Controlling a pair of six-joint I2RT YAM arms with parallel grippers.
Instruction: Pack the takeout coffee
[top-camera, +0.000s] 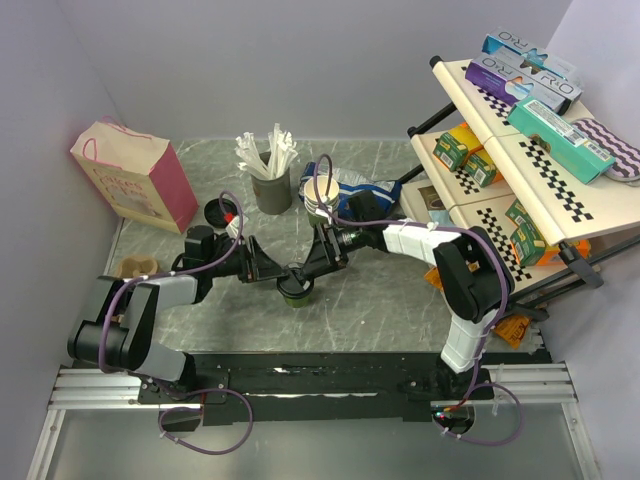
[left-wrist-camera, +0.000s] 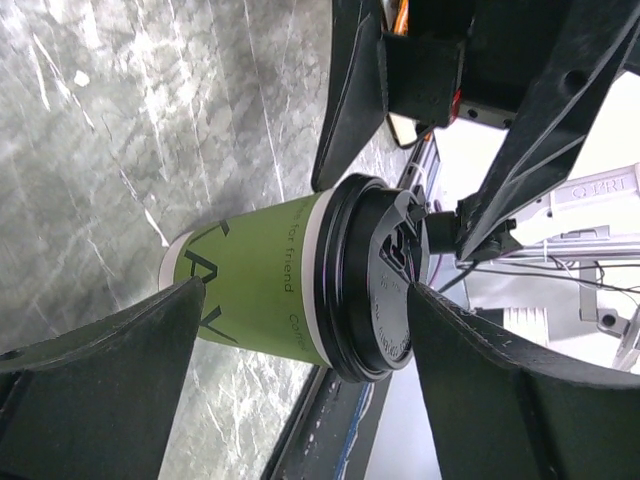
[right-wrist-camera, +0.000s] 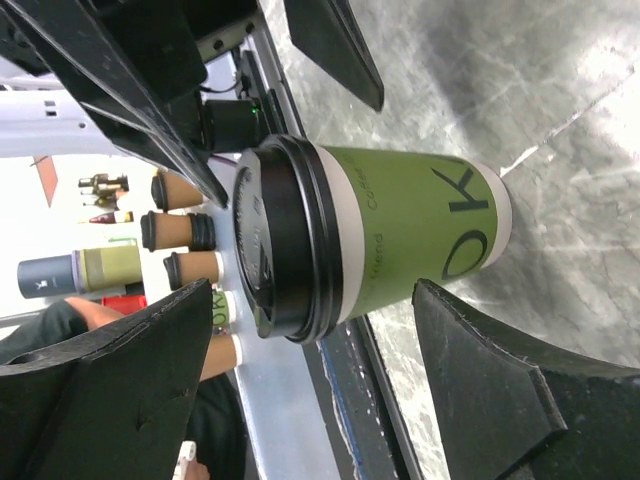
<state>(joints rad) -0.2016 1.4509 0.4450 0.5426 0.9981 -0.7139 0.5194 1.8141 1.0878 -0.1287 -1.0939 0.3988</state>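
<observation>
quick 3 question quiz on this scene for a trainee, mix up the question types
1. Fill the gap: the green paper cup with a black plastic lid stands ___ the left pincer and the right pincer.
2. True or false: the cup lies on its side on the grey marble table.
3. Pick one. Which pincers are open? A: left only. B: right only. C: both.

Key
1. between
2. false, it stands upright
3. C
</observation>
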